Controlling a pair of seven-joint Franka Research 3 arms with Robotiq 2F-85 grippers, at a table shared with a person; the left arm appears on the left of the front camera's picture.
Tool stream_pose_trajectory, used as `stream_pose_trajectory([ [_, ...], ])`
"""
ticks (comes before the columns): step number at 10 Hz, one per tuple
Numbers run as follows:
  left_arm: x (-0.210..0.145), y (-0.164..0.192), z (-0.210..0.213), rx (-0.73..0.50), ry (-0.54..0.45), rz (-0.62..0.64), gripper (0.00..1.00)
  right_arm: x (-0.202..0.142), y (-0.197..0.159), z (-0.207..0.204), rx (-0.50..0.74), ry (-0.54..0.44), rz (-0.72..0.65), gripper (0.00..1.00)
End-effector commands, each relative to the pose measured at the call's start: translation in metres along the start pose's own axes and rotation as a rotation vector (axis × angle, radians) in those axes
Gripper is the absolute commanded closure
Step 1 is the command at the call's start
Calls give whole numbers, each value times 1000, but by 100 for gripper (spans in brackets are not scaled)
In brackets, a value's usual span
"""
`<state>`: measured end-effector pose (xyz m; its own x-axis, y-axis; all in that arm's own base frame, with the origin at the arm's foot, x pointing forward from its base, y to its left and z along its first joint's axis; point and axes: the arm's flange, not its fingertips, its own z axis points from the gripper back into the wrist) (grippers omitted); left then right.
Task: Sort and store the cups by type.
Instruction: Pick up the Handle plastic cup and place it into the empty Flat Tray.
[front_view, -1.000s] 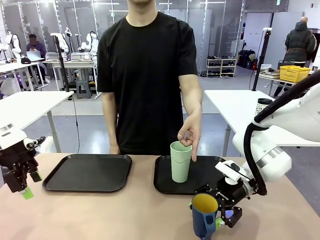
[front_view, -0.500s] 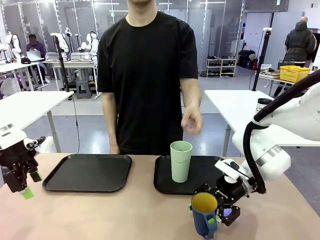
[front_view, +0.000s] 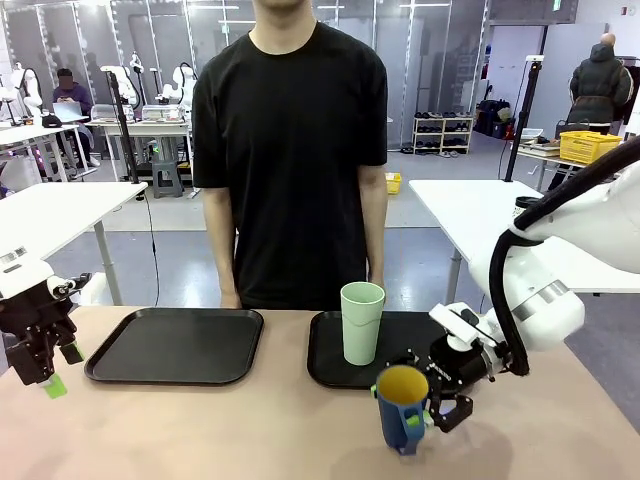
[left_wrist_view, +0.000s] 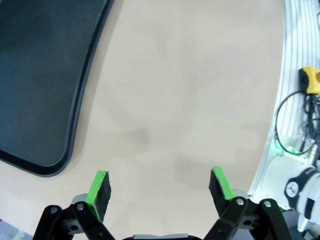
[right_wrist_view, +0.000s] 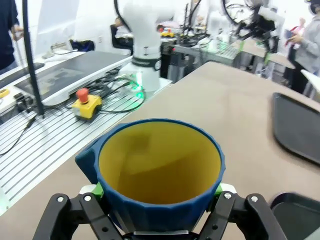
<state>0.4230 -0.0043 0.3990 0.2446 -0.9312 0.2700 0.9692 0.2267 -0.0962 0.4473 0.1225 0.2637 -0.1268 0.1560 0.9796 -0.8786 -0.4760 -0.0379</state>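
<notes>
The tall pale green tumbler (front_view: 362, 322) stands upright on the right black tray (front_view: 326, 362). In front of that tray, my right gripper (front_view: 428, 412) is shut on the dark blue mug (front_view: 402, 408) from its right side and holds it just above the table. The right wrist view looks down into the mug's (right_wrist_view: 160, 165) yellow inside, with a finger at each side. At the table's left edge my left gripper (front_view: 45, 378) is open and holds nothing; its green pads (left_wrist_view: 98, 187) stand wide apart over bare table.
A second black tray (front_view: 175, 345) lies at the left, its corner (left_wrist_view: 40, 75) close to my left gripper. A person in a black shirt (front_view: 290, 150) stands at the far side with arms down. Cables and an emergency stop button (right_wrist_view: 86, 102) lie beyond the table's edge.
The person's hand has left the tumbler and dropped to the side. My right gripper has shut on the mug and raised it slightly. The left arm has not moved.
</notes>
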Motion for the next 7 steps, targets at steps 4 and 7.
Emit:
stream_pose_trajectory([
  [4, -1, 0, 0, 2, -6, -6, 0, 76, 19, 4, -233, -4, 27, 46],
  [7, -1, 0, 0, 2, -6, -6, 0, 86, 16, 1, -259, -46, 9, 46],
])
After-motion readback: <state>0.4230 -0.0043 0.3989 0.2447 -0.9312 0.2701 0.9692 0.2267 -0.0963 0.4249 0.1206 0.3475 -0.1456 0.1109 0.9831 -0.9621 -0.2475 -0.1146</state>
